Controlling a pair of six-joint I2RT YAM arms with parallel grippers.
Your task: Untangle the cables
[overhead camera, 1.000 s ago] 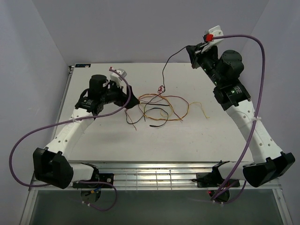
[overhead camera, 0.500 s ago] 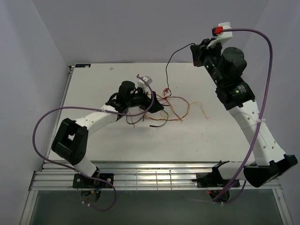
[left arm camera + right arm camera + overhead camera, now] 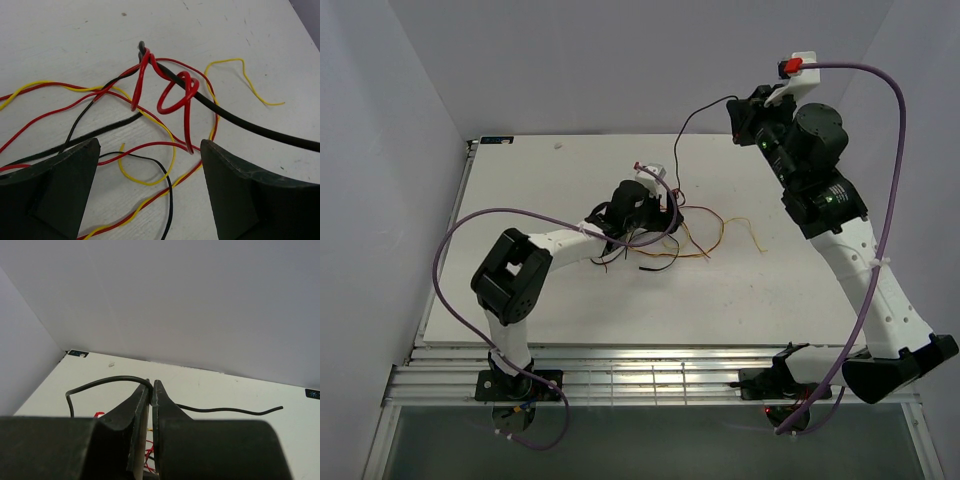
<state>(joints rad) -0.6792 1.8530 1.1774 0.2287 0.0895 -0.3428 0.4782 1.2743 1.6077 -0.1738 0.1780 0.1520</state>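
Cables (image 3: 665, 235) lie in a loose red, black and yellow tangle at the middle of the desk (image 3: 520, 290), with one black cable (image 3: 677, 150) drawn up out of the heap toward the far right. Within the last second the left gripper (image 3: 150, 150) has swept in from the left part of the desk. It now hangs just above the tangle, jaws spread wide with nothing held. In the left wrist view they bracket the spot where a red cable (image 3: 177, 97) coils in two loops around the black one. The right gripper (image 3: 151, 385), pressed together and pinching the black cable near its end, has risen slightly, so that strand is lifted off the desk. The black strand thus appears anchored. The left arm seems placed to take the red coils, which are not yet undone.
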